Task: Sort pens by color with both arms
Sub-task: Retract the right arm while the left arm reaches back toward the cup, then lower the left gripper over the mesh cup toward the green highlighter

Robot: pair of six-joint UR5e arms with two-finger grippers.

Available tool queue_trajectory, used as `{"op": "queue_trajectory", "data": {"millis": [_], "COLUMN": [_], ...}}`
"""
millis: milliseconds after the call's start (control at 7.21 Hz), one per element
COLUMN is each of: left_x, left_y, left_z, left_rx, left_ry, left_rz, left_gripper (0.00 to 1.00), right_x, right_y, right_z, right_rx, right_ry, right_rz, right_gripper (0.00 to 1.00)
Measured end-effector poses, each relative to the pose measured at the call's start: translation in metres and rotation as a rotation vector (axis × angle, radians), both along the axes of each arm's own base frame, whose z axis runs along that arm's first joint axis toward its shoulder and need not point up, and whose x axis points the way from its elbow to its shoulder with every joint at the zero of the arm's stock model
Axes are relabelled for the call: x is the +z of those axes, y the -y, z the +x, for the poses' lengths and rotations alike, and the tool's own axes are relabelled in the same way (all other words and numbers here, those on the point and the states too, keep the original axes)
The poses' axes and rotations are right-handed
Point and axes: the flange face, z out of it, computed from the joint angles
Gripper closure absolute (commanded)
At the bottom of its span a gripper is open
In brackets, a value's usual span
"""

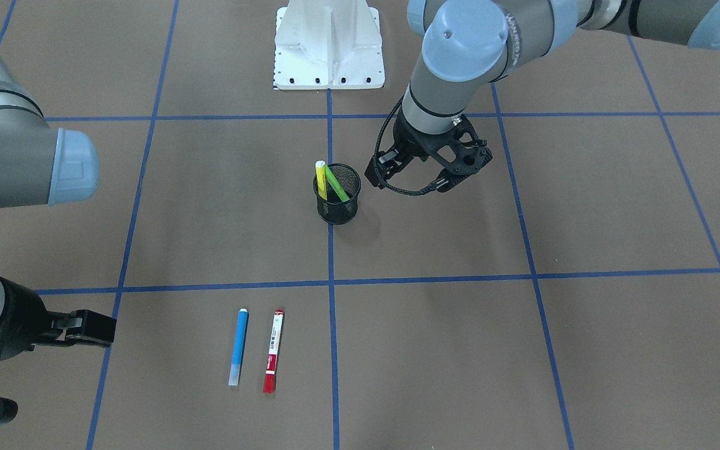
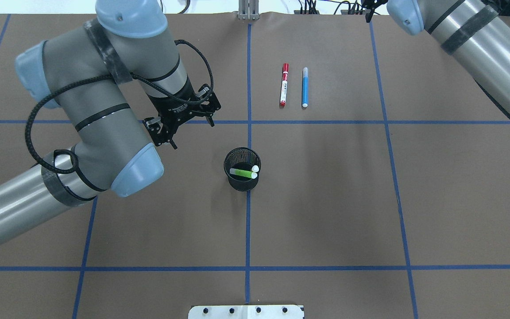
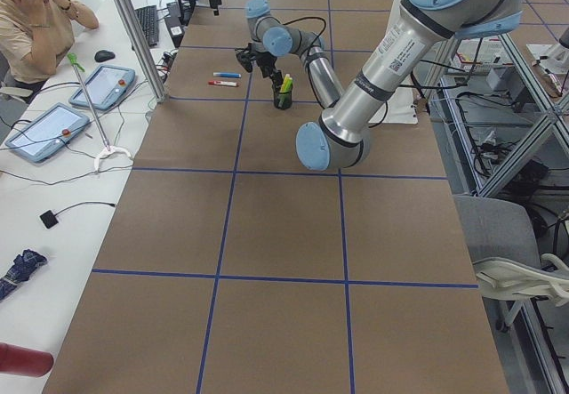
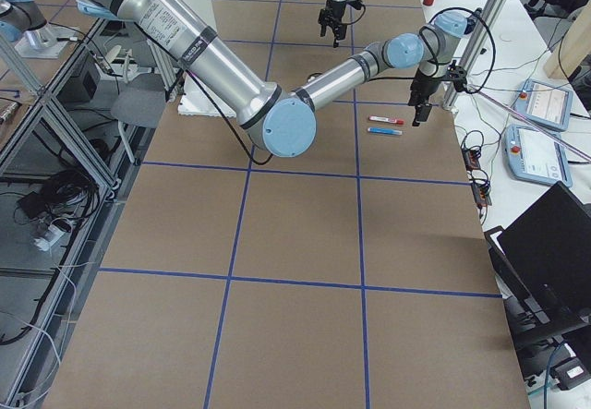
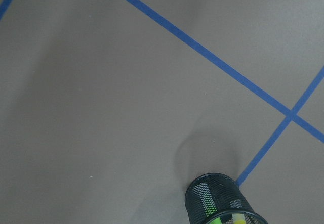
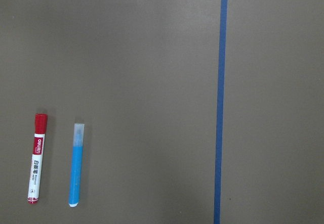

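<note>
A yellow pen (image 1: 320, 178) and a green pen (image 1: 337, 183) stand tilted in a black mesh cup (image 1: 337, 209) at the table's middle. A blue pen (image 1: 239, 345) and a red pen with a white labelled barrel (image 1: 274, 350) lie side by side on the brown table. They also show in the right wrist view, red (image 6: 36, 158) and blue (image 6: 76, 166). My left gripper (image 2: 193, 134) is open and empty, above the table to the cup's left. My right gripper (image 1: 63, 370) is open and empty, off to the side of the blue pen.
The white pedestal base (image 1: 329, 47) stands at the robot's side of the table. Blue tape lines (image 2: 248, 221) divide the brown surface into squares. In the exterior left view an operator (image 3: 36, 16) sits at a side desk with tablets (image 3: 102, 87).
</note>
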Motion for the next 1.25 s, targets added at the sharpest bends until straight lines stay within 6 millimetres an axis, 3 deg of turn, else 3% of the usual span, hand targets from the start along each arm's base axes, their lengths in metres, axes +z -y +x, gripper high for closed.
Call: {"op": "queue_trajectory", "data": {"millis": [277,416,693,1248], "left_x": [0.004,0.007,0.007,0.000], "left_y": [-0.019,-0.023,-0.021,-0.033], "left_z": [0.029,0.040,0.062,0.085], "left_rx": [0.040,0.034,0.000,-0.014], "left_ry": [-0.001,-0.006,-0.024,-0.026], "left_rz": [0.002,-0.016,-0.059,-0.110], "left_gripper": [0.02,0.07,0.07,0.11], "right_x": [0.000,0.001,0.003,0.006], "right_y": [0.000,0.000,0.000,-0.001], "right_z": [0.001,0.001,0.001,0.000], "right_rx": [0.002,0.002,0.003,0.001], "right_ry": [-0.002,-0.004,-0.007,-0.008], "right_rz": [0.002,0.002,0.002,0.000], "right_gripper": [0.00,0.00,0.00,0.00]}}
